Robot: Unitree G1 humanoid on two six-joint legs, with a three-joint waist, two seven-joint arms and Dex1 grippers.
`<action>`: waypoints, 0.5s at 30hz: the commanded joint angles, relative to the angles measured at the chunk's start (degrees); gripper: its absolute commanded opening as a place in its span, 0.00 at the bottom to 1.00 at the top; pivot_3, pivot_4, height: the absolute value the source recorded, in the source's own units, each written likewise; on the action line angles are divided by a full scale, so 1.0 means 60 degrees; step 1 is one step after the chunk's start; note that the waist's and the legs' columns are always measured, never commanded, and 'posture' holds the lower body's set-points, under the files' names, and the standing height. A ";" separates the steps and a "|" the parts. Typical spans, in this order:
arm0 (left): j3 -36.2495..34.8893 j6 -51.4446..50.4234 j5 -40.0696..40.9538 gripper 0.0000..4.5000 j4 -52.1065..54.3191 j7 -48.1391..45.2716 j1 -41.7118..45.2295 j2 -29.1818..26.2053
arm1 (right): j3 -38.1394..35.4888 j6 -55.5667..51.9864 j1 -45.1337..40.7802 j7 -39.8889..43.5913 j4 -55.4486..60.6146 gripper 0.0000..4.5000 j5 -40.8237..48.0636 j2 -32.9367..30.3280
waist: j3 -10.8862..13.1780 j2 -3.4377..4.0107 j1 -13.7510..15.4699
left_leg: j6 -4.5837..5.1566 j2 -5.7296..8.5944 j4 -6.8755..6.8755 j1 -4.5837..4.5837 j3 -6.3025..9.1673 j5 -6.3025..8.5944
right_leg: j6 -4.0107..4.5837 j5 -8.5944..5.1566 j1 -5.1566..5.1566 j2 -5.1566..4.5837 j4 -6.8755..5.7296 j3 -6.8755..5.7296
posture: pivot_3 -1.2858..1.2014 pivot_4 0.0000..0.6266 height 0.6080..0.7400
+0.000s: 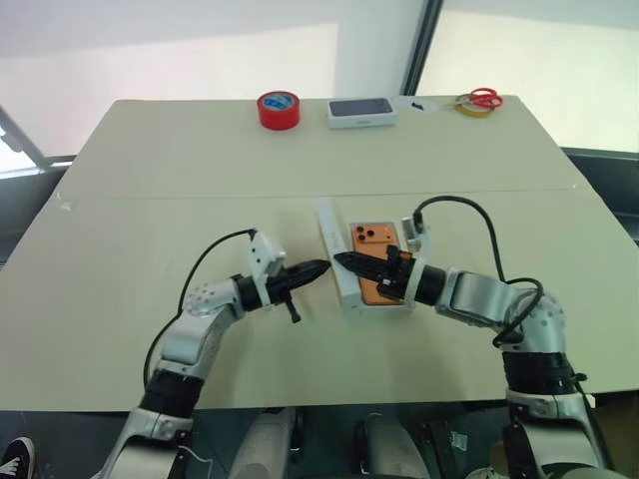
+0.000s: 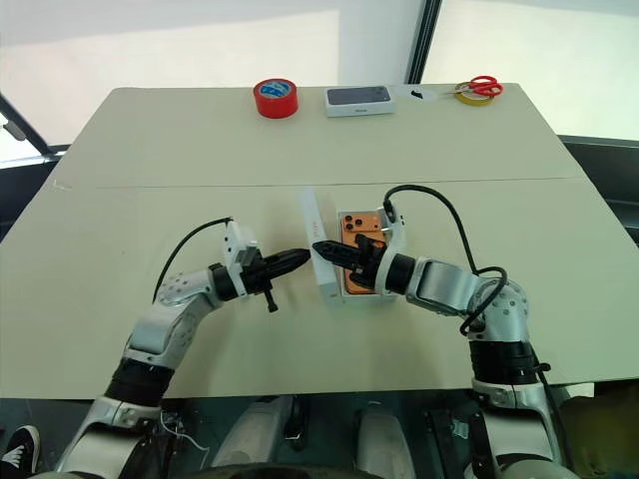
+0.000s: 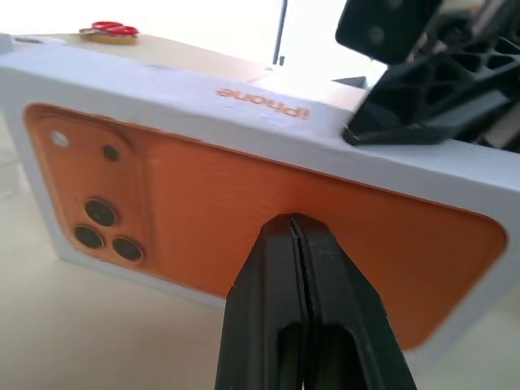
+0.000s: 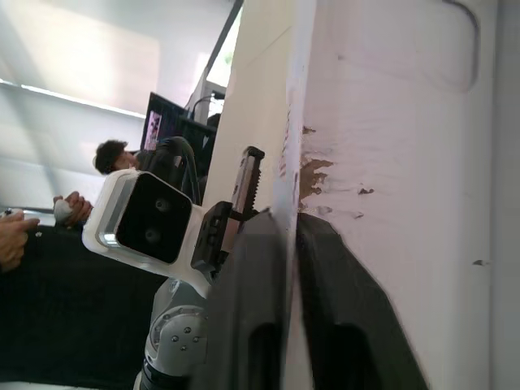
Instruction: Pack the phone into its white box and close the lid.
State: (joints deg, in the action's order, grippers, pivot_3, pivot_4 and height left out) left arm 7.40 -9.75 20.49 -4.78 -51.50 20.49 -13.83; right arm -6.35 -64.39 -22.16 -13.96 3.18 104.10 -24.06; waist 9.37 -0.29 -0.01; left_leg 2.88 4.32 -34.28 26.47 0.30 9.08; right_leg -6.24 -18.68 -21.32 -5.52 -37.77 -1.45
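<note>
At the middle of the desk (image 1: 150,200) the white box (image 1: 401,303) lies flat with the phone (image 1: 375,239) in it, orange back and camera cluster facing up. The lid (image 1: 332,257) stands on its long edge just left of the box, its printed orange top facing the left gripper (image 1: 318,268). That gripper's fingers (image 3: 302,309) are pressed together on nothing, their tip right at the lid's outer face. The right gripper (image 1: 344,261) reaches over the box and pinches the lid's wall, one finger (image 4: 345,317) against the white inside. At the far edge sit a red tape roll (image 1: 279,109), a closed dark-topped box (image 1: 361,112) and red-handled scissors (image 1: 479,98).
</note>
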 commanded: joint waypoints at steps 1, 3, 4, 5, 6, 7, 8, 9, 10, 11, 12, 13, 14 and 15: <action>0.0098 0.0203 -0.0013 0.00 -0.0162 0.0301 0.0478 0.0519 | -0.0258 0.0066 0.0239 0.0299 0.0383 0.55 -0.0566 -0.0647 | 0.0000 0.0000 0.0057 | 0.0002 0.0000 -0.0002 0.0001 0.0000 0.0001 | 0.0000 0.0000 0.0001 0.0000 0.0002 0.0000 | 0.52 0.24 0.99; 0.0288 0.0355 -0.0199 0.00 -0.0448 0.0263 0.0568 0.0723 | -0.0577 0.0127 0.0411 0.0648 0.0393 0.63 -0.0744 -0.1091 | 0.0000 -0.0001 0.0094 | 0.0005 0.0000 -0.0007 0.0003 -0.0001 0.0002 | -0.0001 0.0001 0.0007 0.0001 0.0005 -0.0002 | 0.52 0.24 0.99; 0.0375 0.0319 -0.0222 0.00 -0.0593 0.0237 0.0613 0.0845 | -0.0727 0.0131 0.0494 0.0913 0.0439 0.63 -0.1032 -0.1429 | 0.0000 -0.0001 0.0099 | 0.0006 0.0000 -0.0008 0.0001 -0.0001 0.0003 | -0.0001 0.0001 0.0014 0.0001 0.0006 -0.0002 | 0.52 0.24 0.99; 0.0422 0.0288 -0.0231 0.00 -0.0694 0.0218 0.0645 0.0931 | -0.0814 0.0136 0.0550 0.1118 0.0478 0.63 -0.1259 -0.1668 | 0.0000 0.0000 0.0116 | 0.0007 0.0000 -0.0008 0.0000 -0.0001 0.0003 | -0.0001 0.0001 0.0030 0.0001 0.0008 -0.0002 | 0.52 0.24 0.99; 0.0457 0.0315 -0.0280 0.00 -0.0786 0.0208 0.0672 0.0992 | -0.0860 0.0159 0.0601 0.1322 0.0524 0.63 -0.1504 -0.1849 | 0.0001 -0.0002 0.0119 | 0.0008 0.0000 -0.0011 0.0000 -0.0001 0.0004 | -0.0001 0.0001 0.0046 0.0001 0.0008 -0.0005 | 0.52 0.24 0.99; 0.0558 0.0383 -0.0351 0.00 -0.0896 0.0173 0.0698 0.1088 | -0.0999 0.0080 0.0705 0.1724 0.0517 0.63 -0.1678 -0.2169 | 0.0000 -0.0005 0.0115 | 0.0009 -0.0001 -0.0015 0.0001 -0.0001 0.0004 | -0.0001 0.0001 0.0056 0.0001 0.0009 -0.0007 | 0.52 0.24 0.99; 0.0652 0.0442 -0.0412 0.00 -0.0979 0.0138 0.0725 0.1154 | -0.1030 0.0018 0.0818 0.2228 0.0624 0.63 -0.2094 -0.2559 | 0.0000 -0.0005 0.0121 | 0.0010 -0.0002 -0.0019 0.0000 -0.0001 0.0005 | -0.0001 0.0001 0.0059 0.0001 0.0009 -0.0009 | 0.52 0.24 0.99; 0.0710 0.0483 -0.0450 0.00 -0.1042 0.0108 0.0746 0.1198 | -0.1038 -0.0017 0.0896 0.2620 0.0705 0.63 -0.2429 -0.2832 | 0.0001 -0.0005 0.0121 | 0.0013 -0.0002 -0.0021 0.0003 -0.0001 0.0007 | -0.0001 0.0000 0.0060 0.0001 0.0010 -0.0010 | 0.52 0.24 0.99; 0.0725 0.0545 -0.0503 0.00 -0.1144 0.0124 0.0790 0.1242 | -0.1126 -0.0026 0.0908 0.2769 0.0607 0.63 -0.2621 -0.3040 | 0.0001 -0.0006 0.0118 | 0.0016 -0.0002 -0.0022 0.0007 0.0000 0.0009 | -0.0002 0.0000 0.0058 0.0001 0.0013 -0.0010 | 0.52 0.24 0.99; 0.0728 0.0562 -0.0554 0.00 -0.1203 0.0125 0.0821 0.1242 | -0.1167 -0.0021 0.0873 0.3041 0.0567 0.63 -0.2873 -0.3250 | 0.0001 -0.0005 0.0116 | 0.0018 -0.0003 -0.0023 0.0008 -0.0001 0.0010 | -0.0002 0.0000 0.0059 0.0001 0.0016 -0.0010 | 0.52 0.24 0.99; 0.0718 0.0557 -0.0576 0.00 -0.1233 0.0112 0.0845 0.1227 | -0.1088 0.0148 0.0850 0.3427 0.0669 0.63 -0.3449 -0.3503 | 0.0001 -0.0005 0.0098 | 0.0019 -0.0003 -0.0023 0.0009 -0.0001 0.0011 | -0.0002 0.0000 0.0058 0.0001 0.0017 -0.0010 | 0.52 0.24 0.99; 0.0679 0.0526 -0.0551 0.00 -0.1250 0.0102 0.0853 0.1212 | -0.0984 0.0433 0.0818 0.3843 0.0796 0.63 -0.4104 -0.3706 | 0.0001 -0.0005 0.0090 | 0.0019 -0.0005 -0.0023 0.0010 -0.0001 0.0011 | -0.0002 0.0000 0.0057 0.0002 0.0017 -0.0010 | 0.52 0.24 0.99; 0.0654 0.0500 -0.0549 0.00 -0.1245 0.0074 0.0842 0.1161 | -0.0957 0.0555 0.0733 0.4095 0.0814 0.63 -0.4442 -0.3751 | 0.0001 -0.0005 0.0094 | 0.0019 -0.0006 -0.0023 0.0009 -0.0001 0.0011 | -0.0002 0.0000 0.0058 0.0002 0.0018 -0.0010 | 0.52 0.24 0.99; 0.0633 0.0488 -0.0548 0.00 -0.1240 0.0055 0.0832 0.1127 | -0.0956 0.0625 0.0673 0.4269 0.0797 0.63 -0.4664 -0.3733 | 0.0001 -0.0005 0.0093 | 0.0019 -0.0006 -0.0023 0.0008 -0.0001 0.0011 | -0.0002 0.0000 0.0058 0.0002 0.0018 -0.0011 | 0.52 0.24 0.99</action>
State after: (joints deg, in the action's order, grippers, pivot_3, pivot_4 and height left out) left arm 11.60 -7.73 16.97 -13.05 -50.72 24.95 -6.87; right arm -11.56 -62.51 -16.72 8.64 5.60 78.78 -46.12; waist 9.37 -0.32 0.55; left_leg 2.99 4.28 -34.41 26.51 0.30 9.15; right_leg -6.26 -18.68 -20.97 -5.50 -37.66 -1.51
